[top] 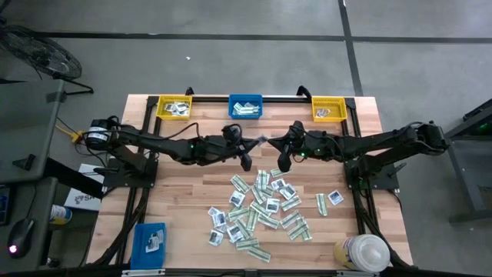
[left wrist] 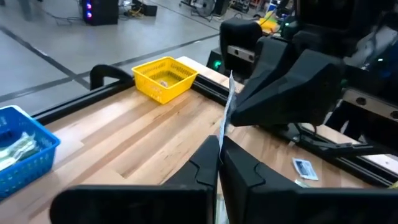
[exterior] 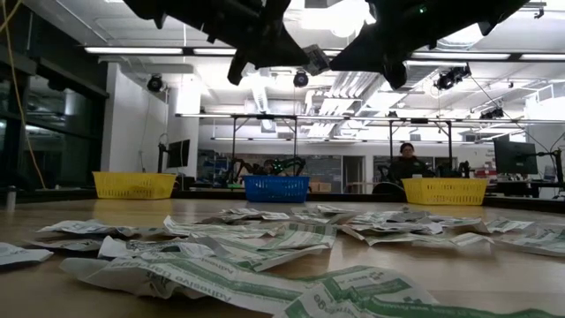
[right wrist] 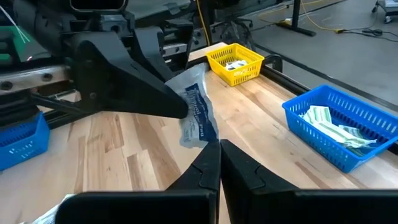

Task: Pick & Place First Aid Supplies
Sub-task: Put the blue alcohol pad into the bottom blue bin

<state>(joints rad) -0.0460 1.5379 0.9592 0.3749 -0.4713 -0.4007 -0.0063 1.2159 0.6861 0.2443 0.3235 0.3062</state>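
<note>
Both arms meet above the table's middle, well clear of the wood. Between them hangs one white packet with blue print [right wrist: 198, 118], also in the high view [top: 261, 141] and the low view [exterior: 315, 60]. My left gripper [left wrist: 219, 155] comes from the table's left and is shut on it. My right gripper [right wrist: 219, 155] comes from the right and is shut on it too. Many more first aid supplies [top: 261, 204] lie flat and scattered on the wood nearer the front edge. My left gripper pinches the packet between its two fingers; its wrist view shows the packet edge-on [left wrist: 224, 127], rising out of the fingertips. The fingers lie nearly level, coming from the table's left. The packet is lifted clear of the table. My right gripper pinches one end of the packet [right wrist: 204, 138] between its two fingertips. It comes nearly level from the table's right. The packet stands up out of the fingers, slightly crumpled, its other end at the left gripper's finger [right wrist: 168, 102].
Along the far edge stand a yellow bin [top: 174, 107], a blue bin [top: 245, 107] and another yellow bin [top: 329, 109], each with packets inside. A second blue bin [top: 150, 242] sits near the front left, a white-capped bottle [top: 361, 252] at the front right.
</note>
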